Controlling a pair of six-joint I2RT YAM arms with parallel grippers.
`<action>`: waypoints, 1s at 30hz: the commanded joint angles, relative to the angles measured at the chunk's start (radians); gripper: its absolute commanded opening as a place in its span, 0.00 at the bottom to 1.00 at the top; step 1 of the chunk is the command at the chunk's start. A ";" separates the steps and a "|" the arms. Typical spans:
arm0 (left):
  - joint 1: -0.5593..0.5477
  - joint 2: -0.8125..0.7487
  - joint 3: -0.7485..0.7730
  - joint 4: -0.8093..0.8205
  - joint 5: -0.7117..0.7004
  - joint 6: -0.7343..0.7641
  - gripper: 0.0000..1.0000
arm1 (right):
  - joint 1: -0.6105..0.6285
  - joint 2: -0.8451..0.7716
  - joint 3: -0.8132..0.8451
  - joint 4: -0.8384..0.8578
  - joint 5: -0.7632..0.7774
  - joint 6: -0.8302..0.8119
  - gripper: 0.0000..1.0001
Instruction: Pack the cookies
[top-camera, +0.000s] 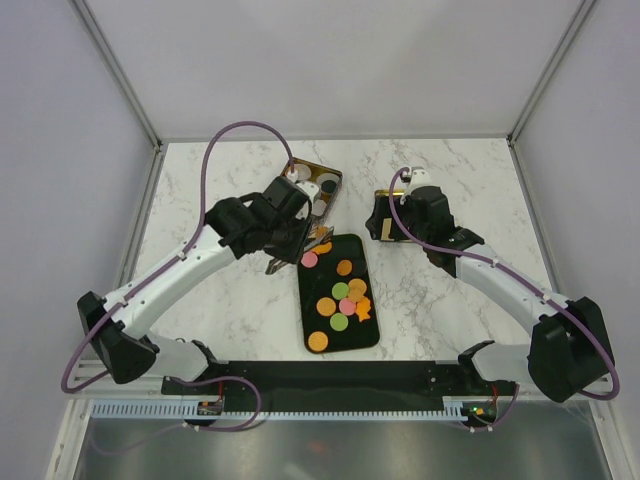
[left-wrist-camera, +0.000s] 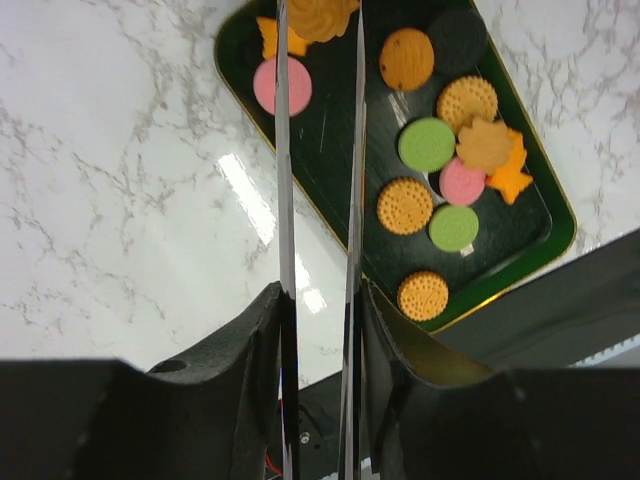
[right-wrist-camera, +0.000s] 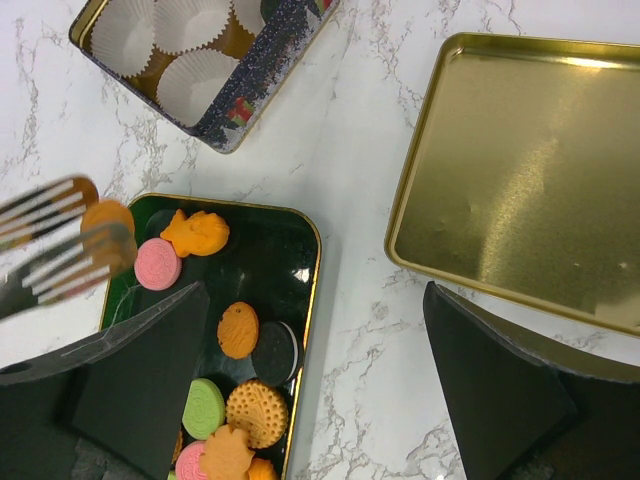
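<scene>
Cookies (top-camera: 340, 293) in orange, pink, green and dark brown lie on a dark gold-rimmed tray (top-camera: 322, 280). My left gripper (left-wrist-camera: 320, 295) is shut on metal tongs (left-wrist-camera: 285, 180), its fingers pressing both arms. An orange cookie (left-wrist-camera: 320, 15) sits between the tongs' tips above the tray's far end. The right wrist view shows the same tongs (right-wrist-camera: 55, 250) and the held cookie (right-wrist-camera: 107, 217). My right gripper (right-wrist-camera: 310, 300) stands open and empty over bare marble between the tray (right-wrist-camera: 300, 250) and a gold lid (right-wrist-camera: 530, 170).
A decorated tin (right-wrist-camera: 255, 90) with white paper cups (right-wrist-camera: 195, 80) stands behind the tray, near the tongs' tips. The gold lid lies to the right of the tray, partly under my right gripper. White walls enclose the marble table.
</scene>
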 joint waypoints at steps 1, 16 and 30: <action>0.048 0.059 0.113 0.042 -0.056 0.040 0.38 | 0.004 -0.033 0.042 0.002 0.013 -0.011 0.98; 0.280 0.438 0.387 0.156 -0.051 0.075 0.38 | 0.005 -0.054 0.036 0.007 0.001 -0.003 0.98; 0.332 0.550 0.416 0.213 -0.042 0.060 0.39 | 0.005 -0.051 0.034 0.009 -0.027 -0.003 0.98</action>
